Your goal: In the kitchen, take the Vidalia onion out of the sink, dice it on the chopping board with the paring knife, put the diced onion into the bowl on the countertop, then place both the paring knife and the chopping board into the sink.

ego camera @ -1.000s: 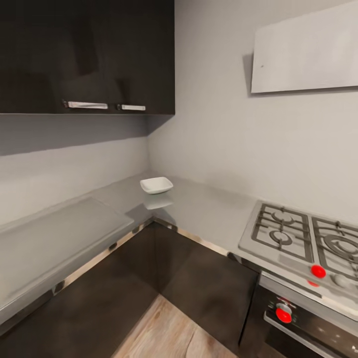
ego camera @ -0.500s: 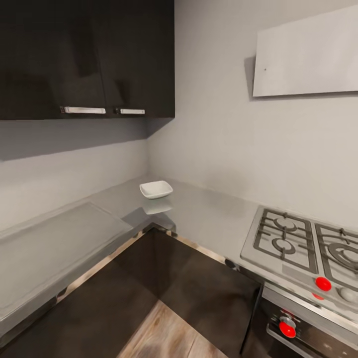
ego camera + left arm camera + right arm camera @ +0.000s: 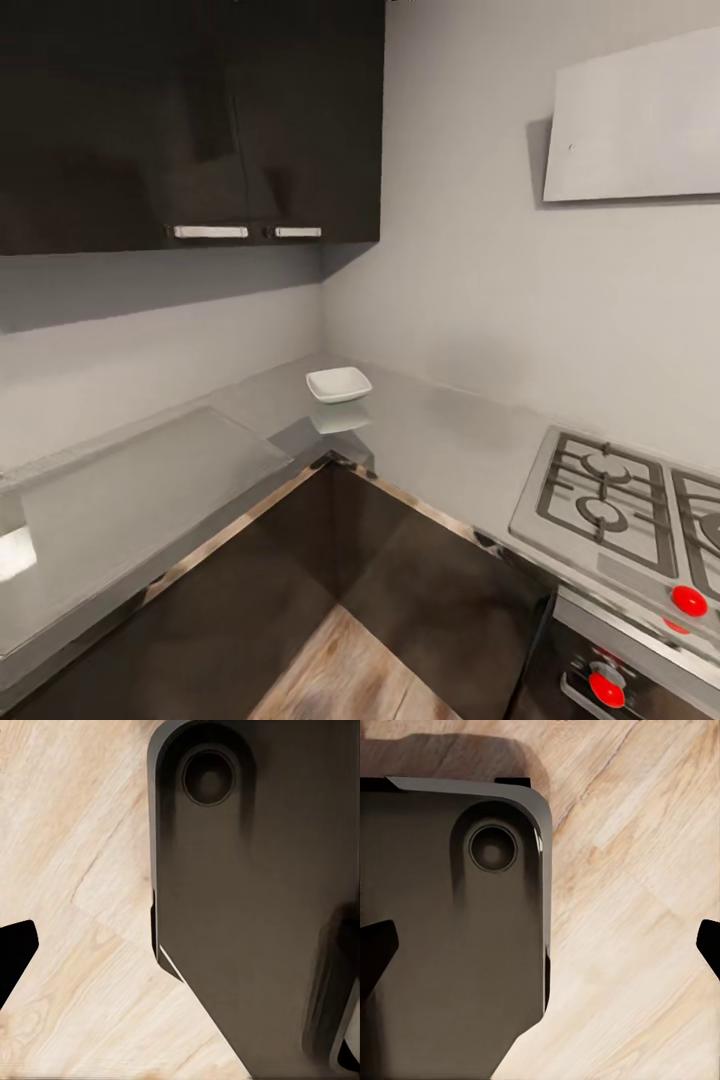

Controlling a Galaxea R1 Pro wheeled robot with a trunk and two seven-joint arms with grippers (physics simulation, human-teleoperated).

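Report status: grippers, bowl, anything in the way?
Both grippers spread open above wooden floor. White squarish bowl sits on grey metal countertop corner. Nothing crowds the bowl.

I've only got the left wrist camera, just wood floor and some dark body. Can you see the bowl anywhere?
Observer: Yes. In the head view the white bowl sits on the countertop, near the inside corner where its two runs meet.
Operator: What's to the right of it?
Observer: A gas hob set into the countertop, with red knobs along its front.
Operator: And the right claw?
Observer: In the right wrist view the right claw is open, fingertips wide apart with nothing between them, over the wood floor.
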